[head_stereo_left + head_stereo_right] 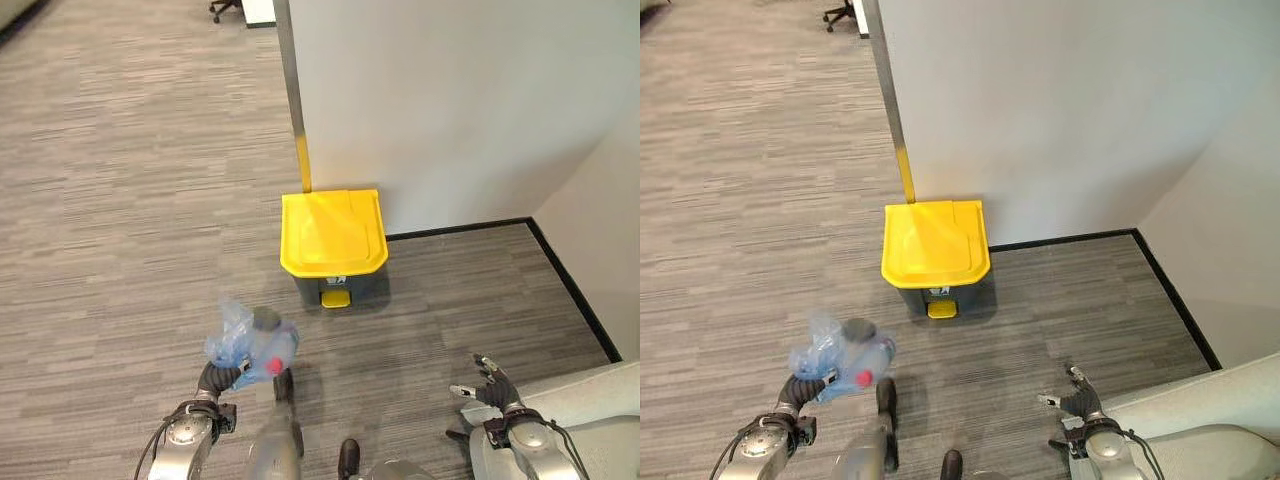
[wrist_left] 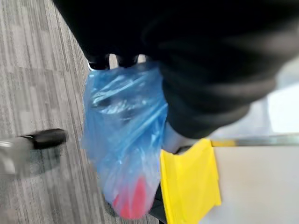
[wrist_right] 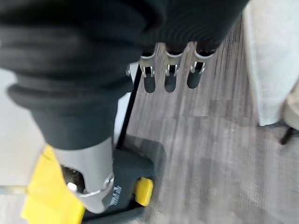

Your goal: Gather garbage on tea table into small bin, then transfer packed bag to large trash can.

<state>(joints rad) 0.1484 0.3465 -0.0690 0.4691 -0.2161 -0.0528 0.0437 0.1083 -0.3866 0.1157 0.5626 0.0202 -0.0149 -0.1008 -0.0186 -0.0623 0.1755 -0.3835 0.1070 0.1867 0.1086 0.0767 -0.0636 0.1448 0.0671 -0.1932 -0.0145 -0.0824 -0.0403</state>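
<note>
Left hand (image 1: 222,376) perhaps behind bag (image 1: 252,346)

Grey striped carpet (image 1: 120,180) is spreading across the whole floor, its bands running in blocks. A pale wall (image 1: 450,100) is standing ahead, its corner edged by a metal strip (image 1: 292,90) turning yellow low down. Black skirting (image 1: 460,228) is tracing the wall's foot and bending toward the right. An office chair's base (image 1: 225,8) is peeking in far off.

I log a grey carpet floor (image 1: 120,200), a white wall (image 1: 450,100) with black baseboard (image 1: 455,229), an office chair's base (image 1: 228,8).
</note>
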